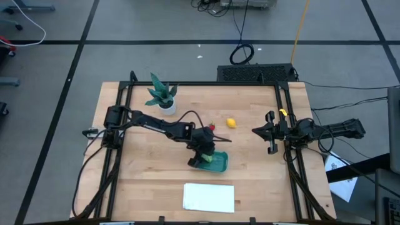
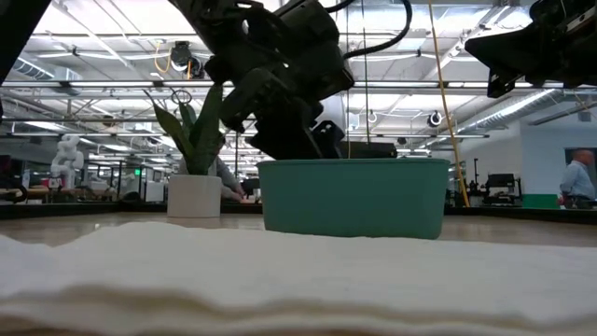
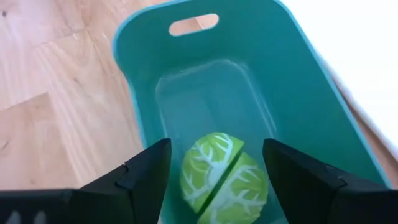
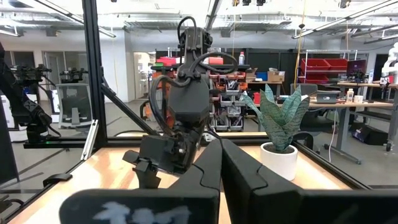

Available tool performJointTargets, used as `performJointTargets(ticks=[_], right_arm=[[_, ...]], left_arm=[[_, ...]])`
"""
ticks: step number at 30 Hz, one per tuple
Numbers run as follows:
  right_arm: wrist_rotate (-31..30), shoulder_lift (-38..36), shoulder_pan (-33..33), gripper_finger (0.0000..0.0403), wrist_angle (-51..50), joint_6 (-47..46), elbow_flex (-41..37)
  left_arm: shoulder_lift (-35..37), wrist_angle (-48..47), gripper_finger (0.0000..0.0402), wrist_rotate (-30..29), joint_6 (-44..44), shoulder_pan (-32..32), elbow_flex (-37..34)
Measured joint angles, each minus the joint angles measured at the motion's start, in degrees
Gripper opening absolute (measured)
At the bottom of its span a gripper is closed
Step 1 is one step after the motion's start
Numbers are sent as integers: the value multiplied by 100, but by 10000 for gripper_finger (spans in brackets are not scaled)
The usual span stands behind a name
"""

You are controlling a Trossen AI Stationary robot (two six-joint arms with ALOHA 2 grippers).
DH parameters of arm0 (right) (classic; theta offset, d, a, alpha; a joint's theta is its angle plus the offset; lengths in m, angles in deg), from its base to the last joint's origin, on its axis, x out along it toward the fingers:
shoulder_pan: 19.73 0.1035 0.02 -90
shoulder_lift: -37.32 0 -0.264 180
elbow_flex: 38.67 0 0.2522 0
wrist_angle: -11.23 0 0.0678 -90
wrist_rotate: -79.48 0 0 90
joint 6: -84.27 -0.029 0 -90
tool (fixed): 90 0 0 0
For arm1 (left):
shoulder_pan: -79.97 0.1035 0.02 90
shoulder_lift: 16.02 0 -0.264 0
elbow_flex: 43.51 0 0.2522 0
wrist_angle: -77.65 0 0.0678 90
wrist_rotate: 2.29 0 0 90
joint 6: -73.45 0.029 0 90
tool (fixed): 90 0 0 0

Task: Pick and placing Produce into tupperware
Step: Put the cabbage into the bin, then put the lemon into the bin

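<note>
The left hand (image 3: 214, 180) hangs open over the teal tupperware (image 3: 298, 87), the green cabbage piece (image 3: 224, 182) lying released inside. Next, I judge, it must lift clear and reach for the strawberry (image 1: 212, 127) or lemon (image 1: 231, 122) on the counter (image 1: 262, 169); the right hand (image 1: 270, 140) waits closed.

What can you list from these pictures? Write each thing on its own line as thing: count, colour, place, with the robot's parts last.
green cabbage-like toy: one, green with white veins, inside the container, between the left fingers without touching them.
red strawberry-like toy: one, red, on the table beside the left arm.
lemon toy: one, yellow, mid-table.
container: one, teal, near the table's middle.
potted plant: one, green in a white pot, far left.
white sheet: one, white, near edge.
table: one, light wood.
left gripper: open, over the container.
right gripper: shut, waiting at the right side.
</note>
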Motion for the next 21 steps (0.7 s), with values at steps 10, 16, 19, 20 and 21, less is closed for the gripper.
performJointTargets(ticks=[10,16,19,20,21], right_arm=[[0,0,0,0,0,-1,-1],[0,0,0,0,0,0,0],[0,0,0,0,-1,-1,-2],[0,0,0,0,-2,0,-2],[0,0,0,0,-2,0,0]], left_arm=[[0,-1108,257,-183,162,0,805],[0,-1555,226,-300,184,6,1144],[0,-1729,196,-524,182,5,1228],[1,-1794,183,-638,184,4,1259],[2,-1855,170,-755,184,4,1287]])
